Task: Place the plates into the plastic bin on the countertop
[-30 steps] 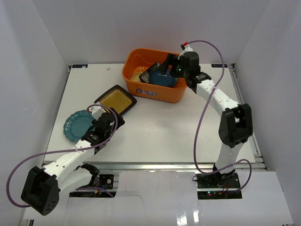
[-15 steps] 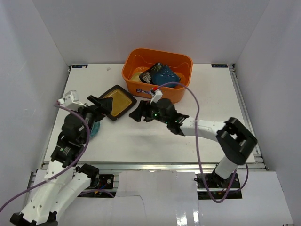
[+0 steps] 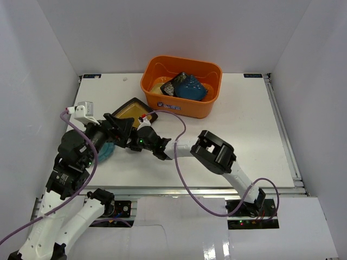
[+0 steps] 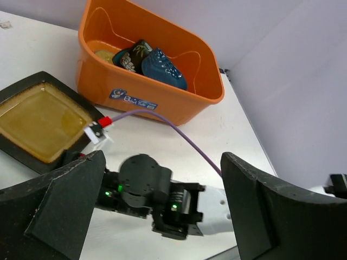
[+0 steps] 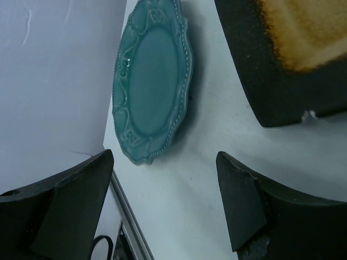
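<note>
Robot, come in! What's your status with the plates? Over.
Jaws open, empty: left gripper, right gripper. On countertop: teal plate, amber plate, not in orange bin. Both arms crowd each other there.

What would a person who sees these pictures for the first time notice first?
The bright orange bin at the back of the white table catches the eye first, with a dark blue plate and a black floral plate leaning inside it. Then the right arm, stretched far across to the left, holds its open right gripper near the black-rimmed amber plate and the teal scalloped plate.
</note>
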